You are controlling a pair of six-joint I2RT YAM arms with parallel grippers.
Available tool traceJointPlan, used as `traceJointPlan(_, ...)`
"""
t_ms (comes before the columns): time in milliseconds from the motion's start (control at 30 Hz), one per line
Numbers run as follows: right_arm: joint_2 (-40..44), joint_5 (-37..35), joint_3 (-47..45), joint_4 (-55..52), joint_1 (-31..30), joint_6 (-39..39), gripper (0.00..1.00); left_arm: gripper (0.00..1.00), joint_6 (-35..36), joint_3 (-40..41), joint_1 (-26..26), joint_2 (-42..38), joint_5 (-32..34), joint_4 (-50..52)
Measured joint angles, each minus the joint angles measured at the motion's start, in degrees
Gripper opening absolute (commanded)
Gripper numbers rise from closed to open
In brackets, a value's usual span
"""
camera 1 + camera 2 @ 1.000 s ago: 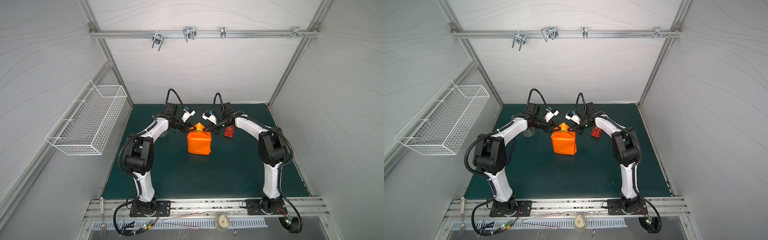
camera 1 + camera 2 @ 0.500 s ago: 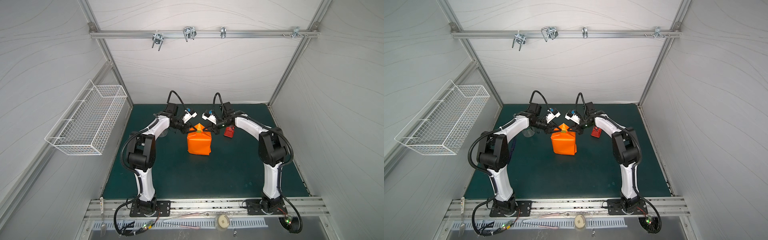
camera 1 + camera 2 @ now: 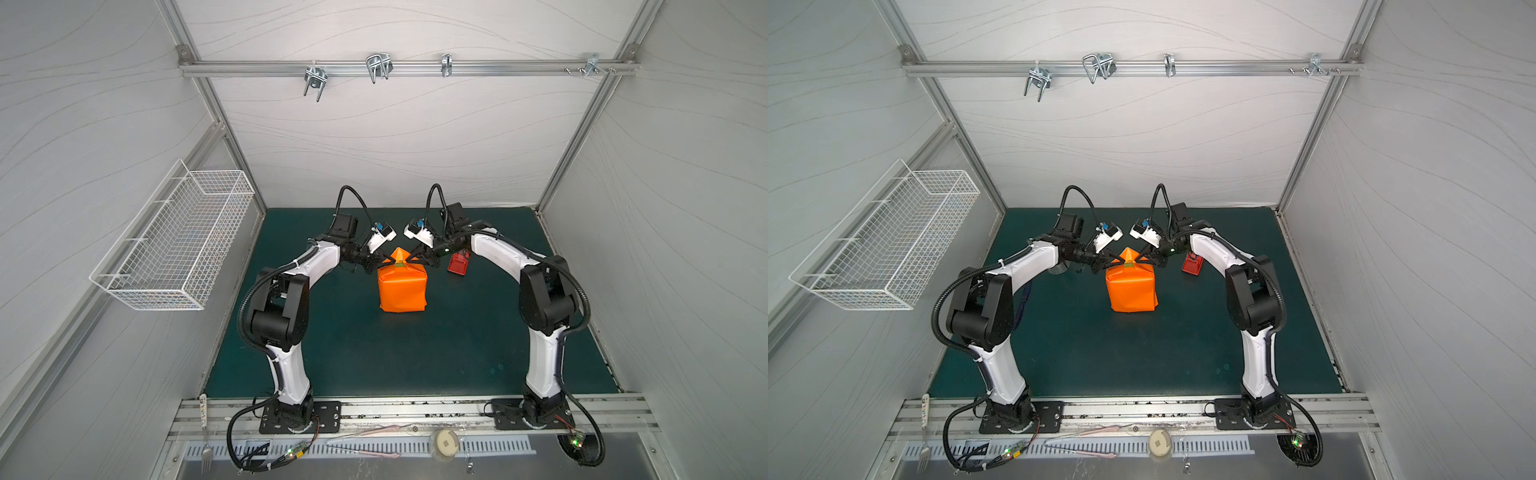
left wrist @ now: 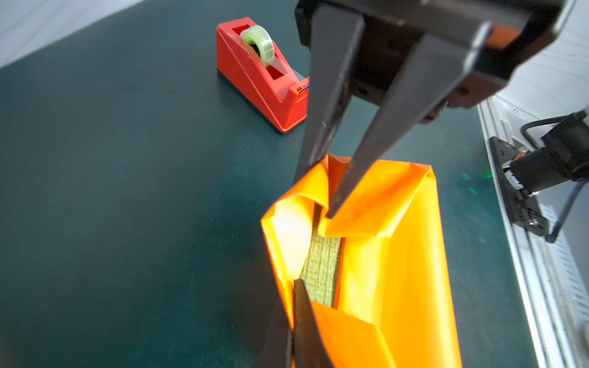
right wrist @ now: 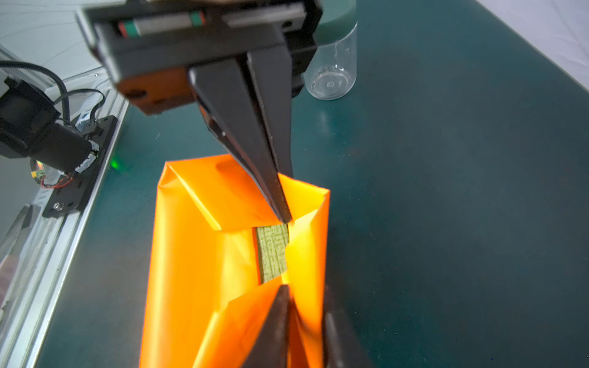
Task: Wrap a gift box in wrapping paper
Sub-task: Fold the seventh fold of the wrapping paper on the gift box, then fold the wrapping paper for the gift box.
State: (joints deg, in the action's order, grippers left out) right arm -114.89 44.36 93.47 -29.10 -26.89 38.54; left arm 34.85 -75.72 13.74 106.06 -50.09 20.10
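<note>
The wrapping paper (image 3: 402, 291) (image 3: 1133, 289) stands as an orange package in the middle of the green mat, with its far end unclosed. Through that gap a strip of the yellow-green gift box (image 4: 322, 270) (image 5: 272, 251) shows. My left gripper (image 4: 294, 283) (image 5: 283, 218) (image 3: 388, 261) is shut on the paper's edge at the left side of the opening. My right gripper (image 5: 304, 296) (image 4: 315, 197) (image 3: 411, 259) has its jaws slightly apart, straddling the paper wall opposite: one finger is inside the fold and one outside.
A red tape dispenser (image 4: 261, 73) (image 3: 458, 264) sits on the mat just right of the package, under the right arm. A clear glass jar (image 5: 333, 73) stands behind the left gripper. A wire basket (image 3: 174, 241) hangs on the left wall.
My left gripper has closed onto the paper's edge. My right gripper, shut before, has parted its jaws a little around the paper. The package has shifted slightly to the right.
</note>
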Motion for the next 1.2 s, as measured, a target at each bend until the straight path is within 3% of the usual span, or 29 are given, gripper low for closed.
traceJointPlan(200,6.5,0.7,-3.3,0.5,2.4,-3.8,0.43,0.00,1.1,5.1,0.5,-4.9,2.5,-5.5)
traceJointPlan(300,8.5,0.3,-4.4,3.0,3.9,-10.3,0.46,0.00,3.5,9.0,1.3,-8.3,5.0,-8.7)
traceJointPlan(533,5.8,-5.2,-1.4,6.3,4.1,-27.7,0.49,0.00,9.0,16.0,3.3,-13.2,10.1,-17.3)
traceJointPlan(633,2.4,-7.6,2.7,6.1,3.2,-31.5,0.49,0.00,10.9,18.3,3.8,-14.4,11.7,-20.3)
traceJointPlan(900,-2.6,-7.7,6.5,2.8,-0.4,-32.2,0.50,0.00,13.5,20.6,4.3,-15.0,13.6,-24.9)
traceJointPlan(1200,-2.5,-4.9,4.0,-0.2,-0.8,-26.1,0.51,0.00,14.4,21.6,4.5,-15.4,15.5,-27.0)
